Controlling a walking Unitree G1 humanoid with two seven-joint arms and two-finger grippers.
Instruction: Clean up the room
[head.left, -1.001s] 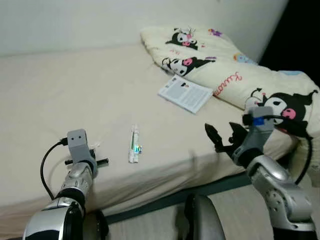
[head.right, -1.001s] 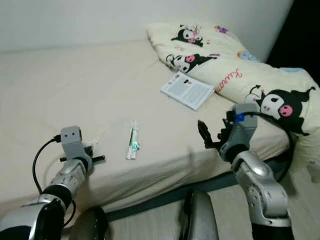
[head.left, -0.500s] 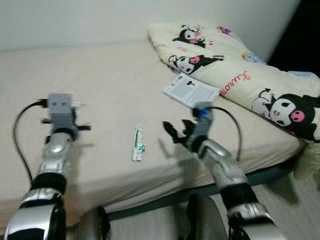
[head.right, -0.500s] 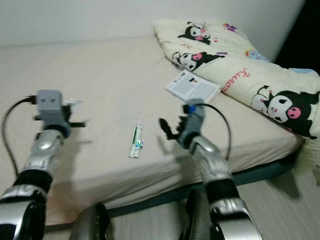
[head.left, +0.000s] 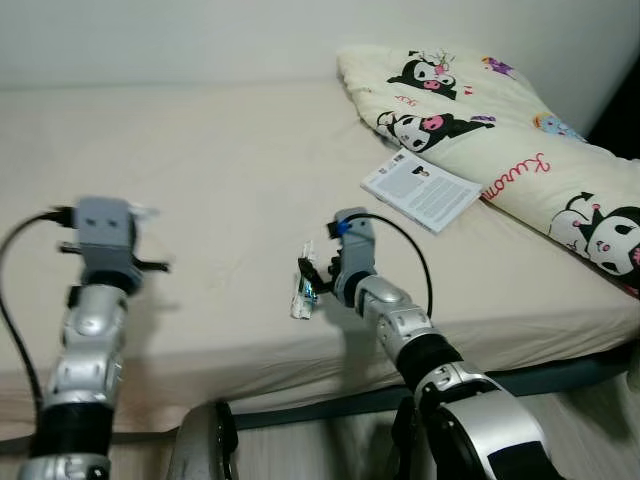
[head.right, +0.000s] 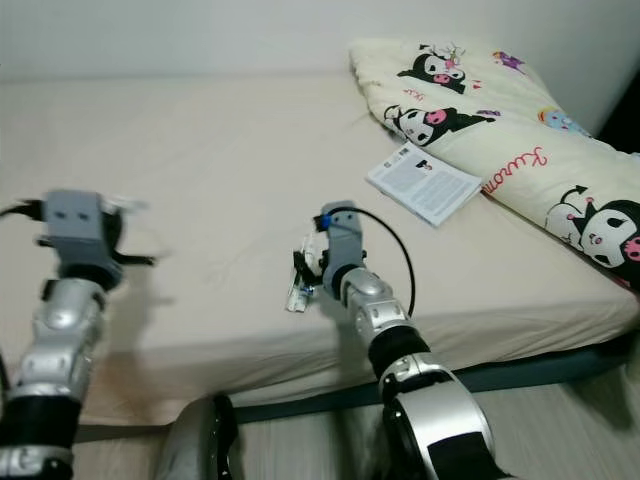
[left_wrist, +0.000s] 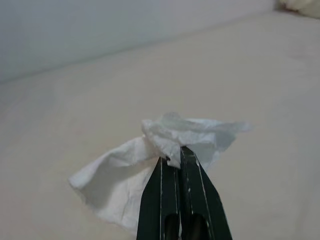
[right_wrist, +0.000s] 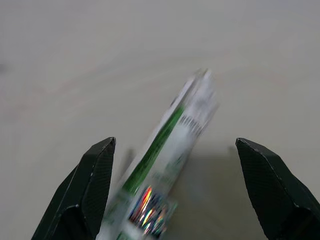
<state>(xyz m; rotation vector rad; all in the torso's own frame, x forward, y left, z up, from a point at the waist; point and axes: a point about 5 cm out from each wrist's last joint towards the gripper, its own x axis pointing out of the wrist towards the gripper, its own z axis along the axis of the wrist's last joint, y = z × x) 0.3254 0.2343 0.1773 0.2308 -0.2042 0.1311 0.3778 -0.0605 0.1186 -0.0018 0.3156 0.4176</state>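
I'm holding the right gripper (right_wrist: 172, 192) wide open around the green-and-white tube (right_wrist: 167, 165), which is lying on the bed (head.left: 220, 170) near its front edge. The left gripper (left_wrist: 175, 160) is pinching a crumpled white tissue (left_wrist: 155, 160), raised above the bed's left side.

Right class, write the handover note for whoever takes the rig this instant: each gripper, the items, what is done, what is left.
Left gripper: jaws shut on a crumpled white tissue, raised over the bed.
Right gripper: jaws open, straddling the toothpaste tube lying on the bed; not yet gripped.
Booklet lies beside the cartoon-print quilt.
Done: tissue picked up.
Left: grasp the tube, collect the booklet, dispose of the tissue.
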